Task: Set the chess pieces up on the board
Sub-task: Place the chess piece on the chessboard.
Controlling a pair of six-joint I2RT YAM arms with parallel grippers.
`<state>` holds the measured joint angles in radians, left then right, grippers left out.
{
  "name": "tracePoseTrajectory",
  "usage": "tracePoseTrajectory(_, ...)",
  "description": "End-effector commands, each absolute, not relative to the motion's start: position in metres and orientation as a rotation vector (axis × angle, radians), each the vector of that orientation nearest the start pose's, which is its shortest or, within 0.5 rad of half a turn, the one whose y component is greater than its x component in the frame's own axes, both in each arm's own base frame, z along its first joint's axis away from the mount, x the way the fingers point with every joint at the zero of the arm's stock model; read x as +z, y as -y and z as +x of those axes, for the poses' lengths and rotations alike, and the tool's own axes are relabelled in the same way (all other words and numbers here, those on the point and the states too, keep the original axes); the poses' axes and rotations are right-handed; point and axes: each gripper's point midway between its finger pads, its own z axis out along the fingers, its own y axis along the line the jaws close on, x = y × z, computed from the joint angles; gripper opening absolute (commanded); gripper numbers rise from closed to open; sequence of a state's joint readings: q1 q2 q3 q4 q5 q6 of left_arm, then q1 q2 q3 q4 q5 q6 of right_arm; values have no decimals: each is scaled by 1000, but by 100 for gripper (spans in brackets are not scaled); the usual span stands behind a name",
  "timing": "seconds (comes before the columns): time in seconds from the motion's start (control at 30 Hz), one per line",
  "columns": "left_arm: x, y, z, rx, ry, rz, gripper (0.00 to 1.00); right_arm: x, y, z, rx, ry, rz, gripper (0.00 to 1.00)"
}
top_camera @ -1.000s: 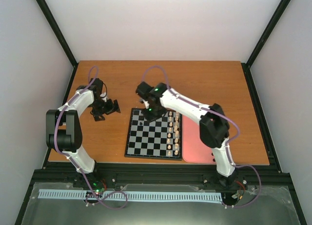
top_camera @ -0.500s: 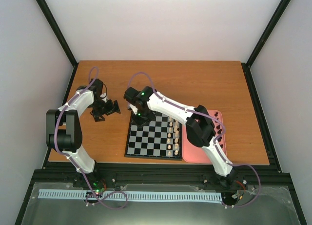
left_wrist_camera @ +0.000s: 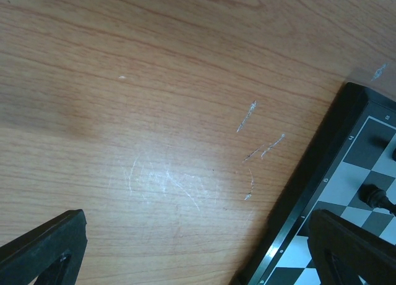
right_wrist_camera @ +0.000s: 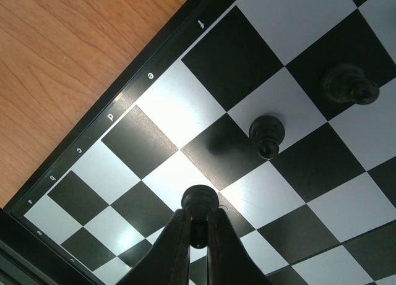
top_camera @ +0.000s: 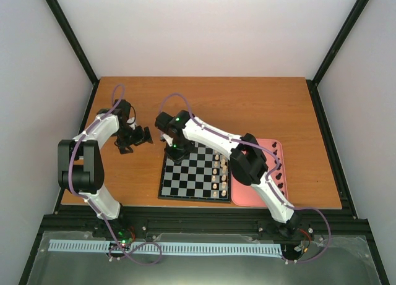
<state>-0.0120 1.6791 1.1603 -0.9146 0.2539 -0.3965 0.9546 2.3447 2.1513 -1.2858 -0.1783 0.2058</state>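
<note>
The board (top_camera: 192, 177) lies mid-table. My right gripper (top_camera: 175, 150) hangs over its far-left corner. In the right wrist view that gripper (right_wrist_camera: 198, 228) is shut on a small black chess piece (right_wrist_camera: 199, 201), held just above the squares. Two more black pieces (right_wrist_camera: 267, 134) (right_wrist_camera: 349, 84) stand on the board nearby. My left gripper (top_camera: 133, 138) is open and empty over bare wood, left of the board. In the left wrist view it (left_wrist_camera: 198, 220) has the board's corner (left_wrist_camera: 328, 174) and a black piece (left_wrist_camera: 376, 195) to its right.
Cream-white pieces (top_camera: 219, 170) stand in two columns on the board's right side. A pink tray (top_camera: 244, 192) with dark pieces (top_camera: 281, 174) lies right of the board, partly under the right arm. The wooden table (top_camera: 266, 106) stretches behind.
My right gripper has moved left along the board's far edge to its far-left corner, and its elbow has swung left. The left arm has not moved.
</note>
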Motion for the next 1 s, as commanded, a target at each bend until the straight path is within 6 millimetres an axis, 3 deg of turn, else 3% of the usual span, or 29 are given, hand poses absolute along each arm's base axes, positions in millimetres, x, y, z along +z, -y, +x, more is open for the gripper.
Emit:
tracePoseTrajectory(0.0, 78, 45, 327, -419, -2941, -544, 100, 64, -410, 248, 285, -2936, -1195, 3)
tracePoseTrajectory(0.97, 75, 45, 325, -418, -2946, -542, 100, 54, -411, 259, 210, -2926, -1191, 5)
